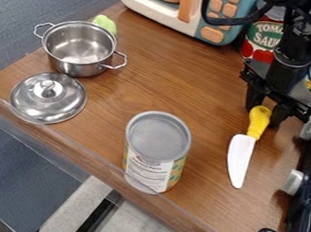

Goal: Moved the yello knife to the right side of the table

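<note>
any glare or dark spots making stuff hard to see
In the camera view, bright highlights on the steel pot and lid; also there, the black gripper is dark enough to lose detail, while the knife stands out pale against the wood.

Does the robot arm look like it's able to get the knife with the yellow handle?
Probably yes: its gripper is right by the yellow handle, and the big can stands off to one side, out of the way.
</note>
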Robot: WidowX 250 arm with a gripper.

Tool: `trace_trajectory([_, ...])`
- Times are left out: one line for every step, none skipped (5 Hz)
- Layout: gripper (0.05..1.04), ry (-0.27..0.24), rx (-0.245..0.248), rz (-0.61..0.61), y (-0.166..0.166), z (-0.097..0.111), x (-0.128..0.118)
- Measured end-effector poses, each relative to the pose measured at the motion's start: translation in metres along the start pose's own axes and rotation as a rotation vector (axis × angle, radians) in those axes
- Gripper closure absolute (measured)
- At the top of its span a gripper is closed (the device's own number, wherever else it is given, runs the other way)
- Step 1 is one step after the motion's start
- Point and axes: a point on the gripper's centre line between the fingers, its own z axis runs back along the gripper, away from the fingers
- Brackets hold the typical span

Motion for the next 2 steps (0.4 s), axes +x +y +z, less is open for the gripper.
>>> trace_trajectory([0.195,0.026,0.001,0.012,0.0002,0.0003,-0.0044])
trace_trajectory([0.077,0.051,0.004,0.016,0.0005,0.0025,-0.0066])
